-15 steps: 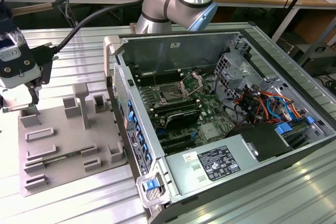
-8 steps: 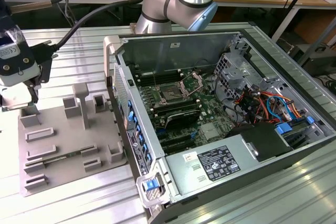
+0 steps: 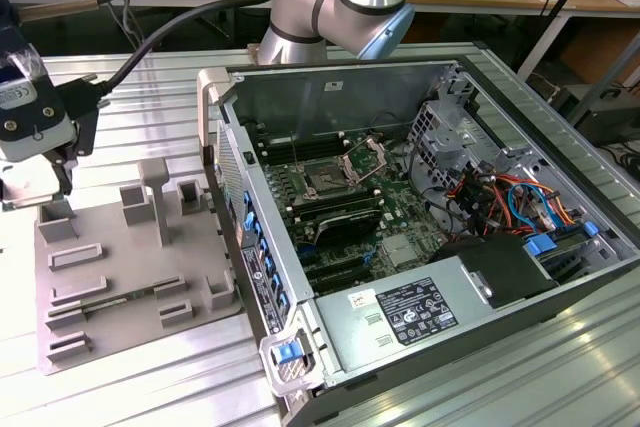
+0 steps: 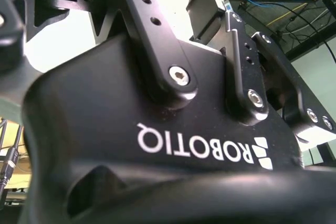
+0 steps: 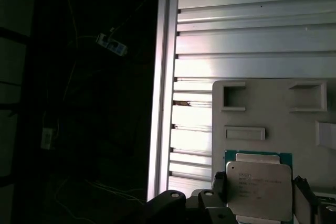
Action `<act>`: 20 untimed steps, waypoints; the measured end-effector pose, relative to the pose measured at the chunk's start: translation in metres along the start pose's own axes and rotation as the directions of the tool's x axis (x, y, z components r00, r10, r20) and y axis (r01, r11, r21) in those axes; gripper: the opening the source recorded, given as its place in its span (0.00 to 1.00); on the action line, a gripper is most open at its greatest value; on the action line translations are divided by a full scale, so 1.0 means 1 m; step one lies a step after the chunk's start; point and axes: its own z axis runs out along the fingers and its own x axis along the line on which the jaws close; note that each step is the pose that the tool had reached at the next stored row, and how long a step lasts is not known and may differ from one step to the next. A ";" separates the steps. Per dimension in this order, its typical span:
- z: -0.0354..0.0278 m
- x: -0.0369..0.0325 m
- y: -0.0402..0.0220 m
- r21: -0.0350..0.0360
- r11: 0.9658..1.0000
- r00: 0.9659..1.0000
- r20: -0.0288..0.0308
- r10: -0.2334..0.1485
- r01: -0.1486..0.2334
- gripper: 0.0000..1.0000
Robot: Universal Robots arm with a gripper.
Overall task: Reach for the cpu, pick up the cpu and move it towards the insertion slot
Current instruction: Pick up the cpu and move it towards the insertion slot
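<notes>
The cpu (image 5: 260, 184), a flat square chip with a shiny silver top and a green rim, sits between my fingers (image 5: 219, 184) in the first wrist view. Both pads touch its opposite edges, so my gripper (image 5: 261, 195) is shut on it. In the exterior view the gripper (image 3: 30, 187) hangs at the far left over the back corner of the grey tray (image 3: 130, 257). The chip has left the tray. The insertion slot (image 3: 325, 180), with a dark centre and its metal bracket (image 3: 365, 157) swung up, lies inside the open computer case, far off toward the exterior view's right.
The grey tray (image 5: 273, 114) has several raised frames and posts. The case's upright side wall (image 3: 235, 207) stands between tray and motherboard. A power supply (image 3: 420, 309) and a bundle of cables (image 3: 500, 197) fill the case's near and right parts. The table edge (image 5: 164, 103) runs beside the tray.
</notes>
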 end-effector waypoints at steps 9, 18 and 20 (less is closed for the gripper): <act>-0.0031 0.0000 0.0001 0.000 1.000 1.000 0.000 0.000 0.000 0.55; -0.0083 0.0000 0.0004 0.000 1.000 1.000 0.000 0.000 0.000 0.55; -0.0097 0.0000 0.0005 0.000 1.000 1.000 0.000 0.000 0.000 0.55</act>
